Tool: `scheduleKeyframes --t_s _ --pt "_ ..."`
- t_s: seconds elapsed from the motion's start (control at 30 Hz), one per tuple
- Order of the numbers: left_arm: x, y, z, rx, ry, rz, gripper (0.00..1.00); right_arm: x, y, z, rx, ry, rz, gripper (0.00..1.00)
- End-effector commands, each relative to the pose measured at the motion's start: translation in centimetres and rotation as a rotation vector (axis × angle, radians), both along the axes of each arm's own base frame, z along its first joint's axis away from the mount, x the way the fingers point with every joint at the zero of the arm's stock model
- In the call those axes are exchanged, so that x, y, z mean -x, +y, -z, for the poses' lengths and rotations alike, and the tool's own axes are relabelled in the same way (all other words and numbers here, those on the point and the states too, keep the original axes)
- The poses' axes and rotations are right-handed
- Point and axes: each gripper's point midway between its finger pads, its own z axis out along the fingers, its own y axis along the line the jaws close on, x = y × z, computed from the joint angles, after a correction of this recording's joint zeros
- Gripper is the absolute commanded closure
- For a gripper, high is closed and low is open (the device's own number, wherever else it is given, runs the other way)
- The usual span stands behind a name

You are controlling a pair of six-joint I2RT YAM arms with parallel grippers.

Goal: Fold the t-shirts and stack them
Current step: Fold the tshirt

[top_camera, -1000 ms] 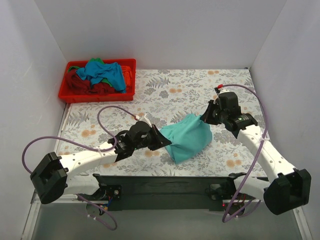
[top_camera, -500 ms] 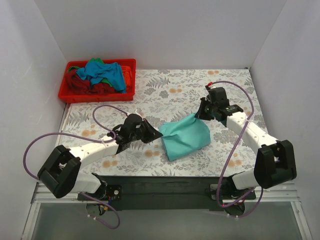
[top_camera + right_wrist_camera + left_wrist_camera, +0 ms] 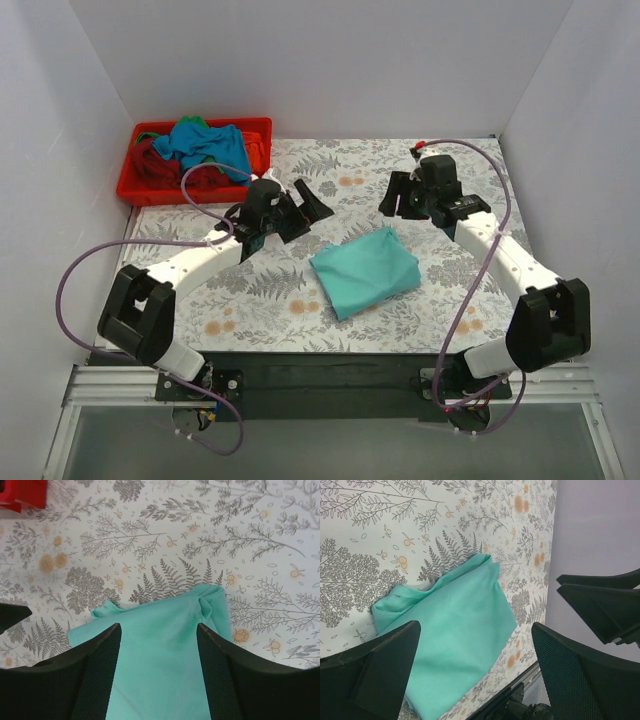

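teal t-shirt (image 3: 365, 271) lies folded, left tool (image 3: 315, 200) and right tool (image 3: 392, 196) both spread wide.

We identify the mint-teal t-shirt (image 3: 365, 270) as soft cloth, matt, with shallow creases along its folded edges. The desk (image 3: 330, 165) carries a printed covering, smooth and matt; from these views we cannot confirm whether it is cloth or paper. The red bin (image 3: 150, 193) is moulded plastic with a slight gloss. The shirts (image 3: 205, 145) heaped in it read as matt cloth. On the left tool (image 3: 475, 627), the pads (image 3: 575, 680) are black plastic with a fine mesh-like grain; the right tool (image 3: 159, 626) has pads (image 3: 95, 685) of the same finish. We note that the arm shells (image 3: 195, 265) are smooth white plastic with a low sheen. The walls (image 3: 300, 60) are plain white and matt.
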Motion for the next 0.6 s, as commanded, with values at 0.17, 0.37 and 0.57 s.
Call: scheduleKeyframes --t_s 0.17,0.37,0.57 --pt "4.9 3.7 2.1 -0.149 0.016 0.027 0.07 3.2 -2.5 -2.3 -0.016 -0.087 -0.099 0.27" --pt "7.8 3.4 3.4 -0.228 0.04 0.05 0.12 5.2 -4.9 -0.1 -0.049 -0.042 -0.171 0.22" --pt "9.7 1.7 5.1 -0.278 0.079 0.099 0.21 6.8 -5.3 1.9 -0.166 0.037 -0.221 0.19"
